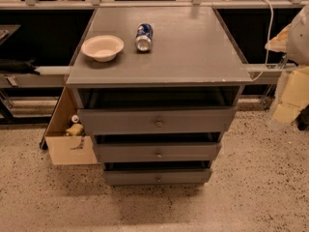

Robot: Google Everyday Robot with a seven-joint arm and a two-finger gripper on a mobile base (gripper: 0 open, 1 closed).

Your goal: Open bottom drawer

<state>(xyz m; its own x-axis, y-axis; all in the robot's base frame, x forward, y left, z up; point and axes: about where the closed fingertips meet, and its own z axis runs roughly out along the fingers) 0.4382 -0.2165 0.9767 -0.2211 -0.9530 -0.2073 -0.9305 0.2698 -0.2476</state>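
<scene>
The bottom drawer [158,177] is the slimmest, lowest grey front of the grey cabinet [159,66], with a small round knob [158,179] at its centre. Its front sits just behind the line of the middle drawer [158,152], with a dark gap above it. The widest drawer [157,122] is on top. My gripper [285,112] is the pale shape at the right edge, higher than the cabinet top, well to the right of the cabinet and touching no drawer.
A white bowl [102,47] and a blue can on its side [144,36] lie on the cabinet top. An open cardboard box [67,139] with small items stands against the cabinet's left side. A white cable [268,37] hangs at the right. Speckled floor [154,207] lies in front.
</scene>
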